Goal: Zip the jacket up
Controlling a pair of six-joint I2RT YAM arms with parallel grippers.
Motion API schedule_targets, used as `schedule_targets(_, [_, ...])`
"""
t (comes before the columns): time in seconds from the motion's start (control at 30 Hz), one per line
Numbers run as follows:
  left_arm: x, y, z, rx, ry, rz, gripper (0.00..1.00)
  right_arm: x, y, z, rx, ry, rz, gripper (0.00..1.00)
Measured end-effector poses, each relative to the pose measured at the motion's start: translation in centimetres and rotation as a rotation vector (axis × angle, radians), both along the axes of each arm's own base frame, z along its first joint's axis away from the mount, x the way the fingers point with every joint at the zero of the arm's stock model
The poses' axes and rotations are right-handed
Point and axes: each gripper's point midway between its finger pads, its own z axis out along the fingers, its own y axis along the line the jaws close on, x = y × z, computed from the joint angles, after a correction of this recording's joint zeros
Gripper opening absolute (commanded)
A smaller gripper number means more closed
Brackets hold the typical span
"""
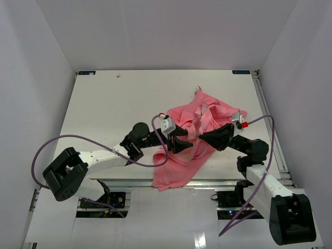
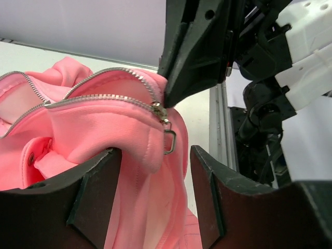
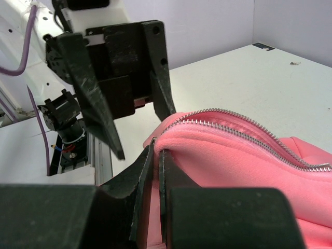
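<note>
The salmon-pink jacket [image 1: 194,129] lies crumpled at the table's centre right, its hem hanging over the near edge. Its metal zipper [image 3: 233,124] stands open in two rows above the slider [image 2: 160,111], whose pull tab [image 2: 170,140] hangs down. My right gripper [image 3: 156,150] is shut on the jacket's edge just under the slider; its fingers [image 2: 192,62] come down from above in the left wrist view. My left gripper [image 2: 155,153] is open, its jaws on either side of a fold of jacket just below the pull tab. Both grippers meet over the jacket in the top view, the left gripper [image 1: 185,141] facing the right gripper [image 1: 203,137].
The white table [image 1: 119,104] has walls on three sides. A metal rail [image 1: 270,114] runs along its right edge. Purple cables [image 1: 52,145] loop from both arms. The left gripper's fingers [image 3: 93,88] stand close in front of the right wrist camera.
</note>
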Motion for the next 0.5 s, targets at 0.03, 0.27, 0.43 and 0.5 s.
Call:
schedule_targets(0.03, [0.3,0.2,0.1,-0.008,0.029,-0.002,0.66,0.0,0.0,0.0,0.000,0.000,0.000,0.08])
schedule_targets(0.27, [3.0,2.6,0.3,-0.085,0.249,-0.042,0.66,-0.1,0.0,0.0,-0.002,0.000,0.003,0.08])
schedule_targets(0.43, [1.8,2.3,-0.3,-0.083,0.350,-0.128,0.66,-0.1,0.0,0.0,-0.002,0.000,0.003,0.08])
schedule_targets(0.5, [1.3,2.3,-0.4,-0.082,0.382,-0.156,0.66,-0.1,0.0,0.0,-0.002,0.000,0.003,0.08])
